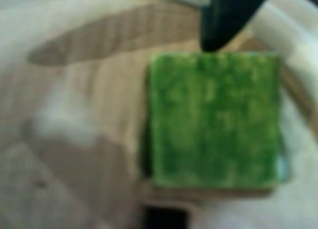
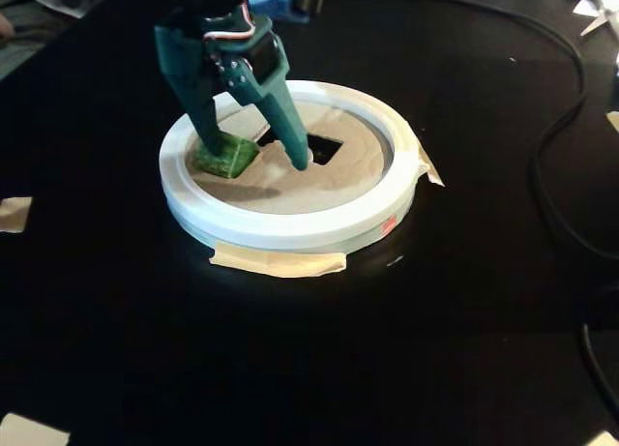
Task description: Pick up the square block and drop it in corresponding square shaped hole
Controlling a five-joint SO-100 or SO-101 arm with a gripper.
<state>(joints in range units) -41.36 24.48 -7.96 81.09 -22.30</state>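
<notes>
The green square block (image 2: 224,156) lies on the brown cardboard lid (image 2: 338,180) of a round white-rimmed container, at its left side in the fixed view. My gripper (image 2: 256,154) is open and reaches down onto the lid. One finger stands against the block's far left side. The other fingertip (image 2: 298,161) rests apart from the block to its right, at the edge of a square hole (image 2: 324,148). In the blurred wrist view the block (image 1: 213,119) fills the middle right, with one dark finger (image 1: 223,20) touching its top edge and another dark part (image 1: 166,219) below it.
The container's white rim (image 2: 290,235) is taped to the black table with masking tape (image 2: 280,262). Part of the square hole shows behind the fingers. A black cable (image 2: 551,165) runs along the right side. Tape scraps (image 2: 12,214) lie at the left edge.
</notes>
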